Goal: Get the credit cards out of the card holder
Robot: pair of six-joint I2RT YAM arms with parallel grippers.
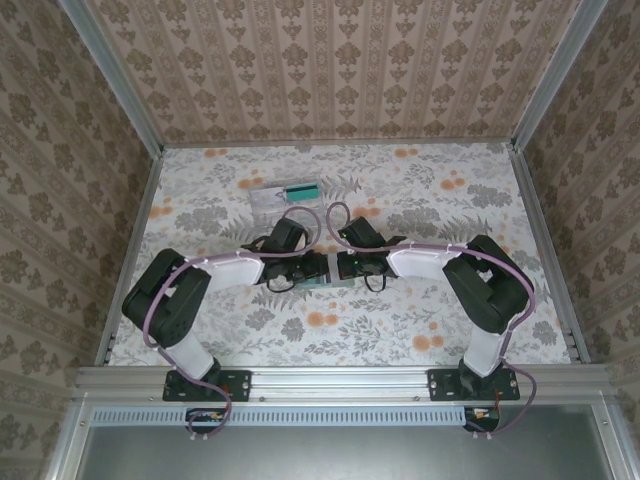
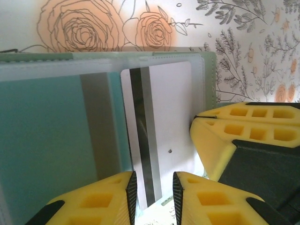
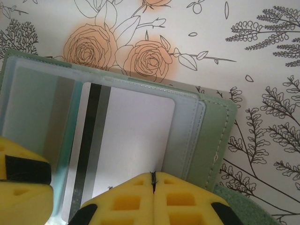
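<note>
Handling is judged here from the left wrist view, read from left to right. At the left, a teal card (image 2: 42, 140) is seen behind a cloudy clear sleeve (image 2: 56, 70). Beside it, a white card (image 2: 168, 117) with a dark stripe lies in the next pocket. Both cards are judged light, thin, stiff and slick, so a pinch across an exposed edge is called for rather than a press on the flat face.

The left hand (image 2: 153, 197) is held at the white card's near edge with its fingers a little apart, and nothing is seen clamped between them. Further right, the right hand (image 2: 196, 117) is closed tight with its tip set against the sleeve's edge. Whether any film is pinched there cannot be told.

The card holder (image 2: 210, 79) lies opened flat on the flowered bench (image 1: 400, 330), between the two hands near the bench's middle. It is judged soft and light, and likely to slide or lift unless it is pinned down.

The number of cards stowed cannot be made out, since the sleeves are stacked and milky. The holder's left part is cut off by the picture's edge, and from above it is all but covered by the arms. Beyond them a clear plastic box (image 1: 283, 195) is set apart, and its contents are too small to be named.
</note>
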